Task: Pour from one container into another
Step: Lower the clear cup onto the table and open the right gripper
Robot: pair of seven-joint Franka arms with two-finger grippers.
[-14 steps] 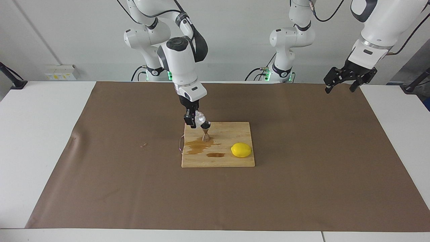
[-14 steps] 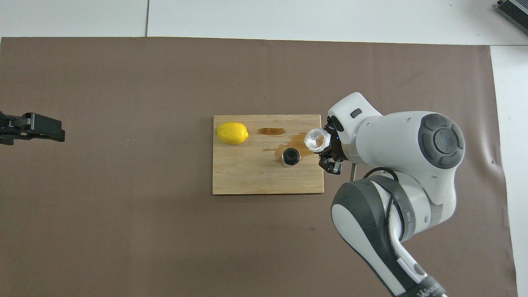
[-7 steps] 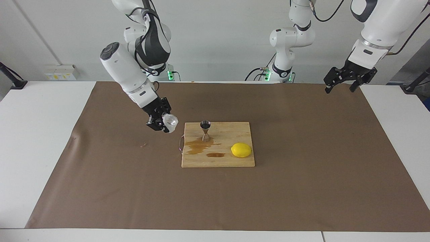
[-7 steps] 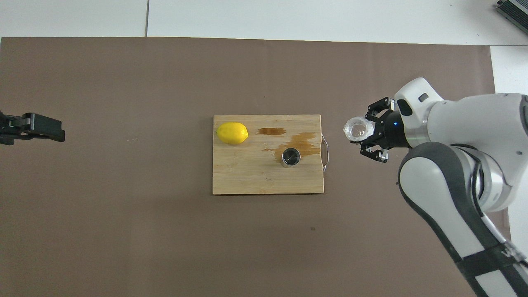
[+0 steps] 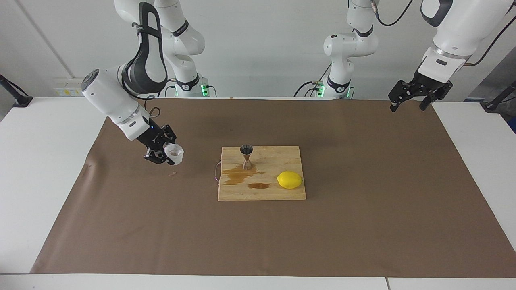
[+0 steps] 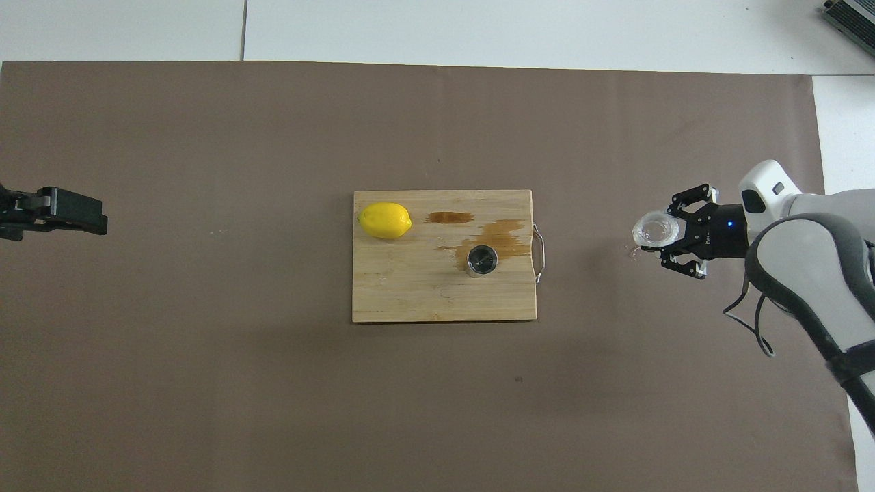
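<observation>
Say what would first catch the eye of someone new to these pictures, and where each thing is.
The yellow lemon on the wooden board at mid-table stands out most, with the steel jigger upright on that board by brown spill stains. The right gripper holds a glass cup over the brown mat toward the right arm's end. The left gripper waits, open, above the other end.
</observation>
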